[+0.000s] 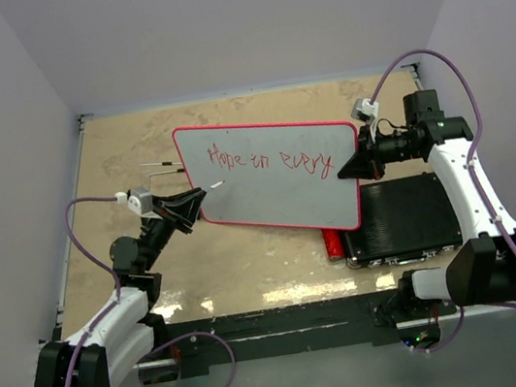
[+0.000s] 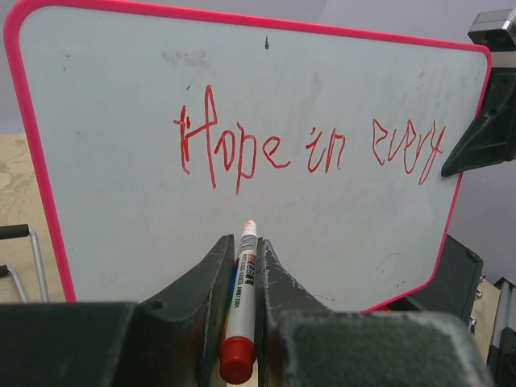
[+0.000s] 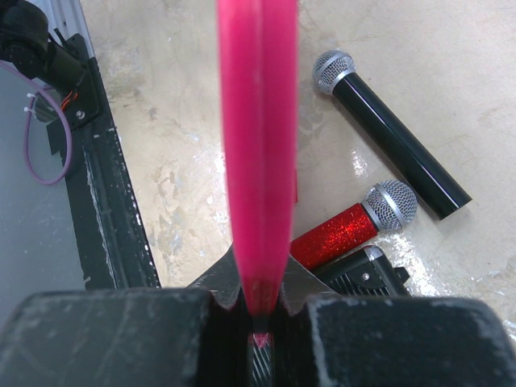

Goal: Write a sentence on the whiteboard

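Mia: What is the biggest thing here?

Ben: The table (image 1: pixel 123 146). It is tan and patchy. Over it is the whiteboard (image 1: pixel 272 186), white with a red rim. It is held up and tilted, and its face is turned to the left arm.

Mia: Who holds it up?

Ben: The right gripper (image 1: pixel 345 169). Its two fingers are pinched tight on the board's right edge.

Mia: What else is around?

Ben: A black ribbed case (image 1: pixel 414 218) lies flat on the table, under the right arm. From above, the board's low right corner covers a bit of it.

Mia: Anything smaller?

Ben: Two microphones lie on the table. The red sparkly microphone (image 3: pixel 343 232) is right next to a corner of the case. The black microphone (image 3: pixel 391 137) lies near it, but apart. From above, the board hides most of the red one. Some thin metal rods (image 1: pixel 159 164) poke out past the board's left edge.

Mia: And the left gripper (image 1: pixel 202 196)?

Ben: It is clamped on a marker (image 2: pixel 240 298) with a red end. The tip points at the board, just under the word "Hope". I cannot tell if it touches.

Mia: What does the board say?

Ben: The sentence (image 2: pixel 310 145) is in thin red letters across the upper part: "Hope in every".
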`<state>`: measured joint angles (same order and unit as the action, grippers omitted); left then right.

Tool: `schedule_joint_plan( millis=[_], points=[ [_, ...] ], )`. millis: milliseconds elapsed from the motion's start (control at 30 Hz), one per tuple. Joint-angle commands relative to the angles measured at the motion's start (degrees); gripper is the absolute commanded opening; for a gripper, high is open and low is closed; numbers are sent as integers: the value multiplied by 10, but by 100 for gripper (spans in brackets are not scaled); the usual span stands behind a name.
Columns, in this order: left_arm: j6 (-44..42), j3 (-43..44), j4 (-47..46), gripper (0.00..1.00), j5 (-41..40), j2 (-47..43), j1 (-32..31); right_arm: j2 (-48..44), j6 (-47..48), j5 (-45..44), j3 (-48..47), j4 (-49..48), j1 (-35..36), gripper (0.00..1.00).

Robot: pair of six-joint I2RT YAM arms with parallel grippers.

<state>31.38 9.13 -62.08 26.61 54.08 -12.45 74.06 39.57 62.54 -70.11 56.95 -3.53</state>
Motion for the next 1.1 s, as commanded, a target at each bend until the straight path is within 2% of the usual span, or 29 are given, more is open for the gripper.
schedule_joint_plan(
  millis=[0,1067],
  points=[
    [-8,4,-35,0,-2,-6,4,-21,10,-1,-6,-28,1,0],
    [3,1,-51,0,-2,6,8,-19,20,5,-6,-23,3,0]
  ],
)
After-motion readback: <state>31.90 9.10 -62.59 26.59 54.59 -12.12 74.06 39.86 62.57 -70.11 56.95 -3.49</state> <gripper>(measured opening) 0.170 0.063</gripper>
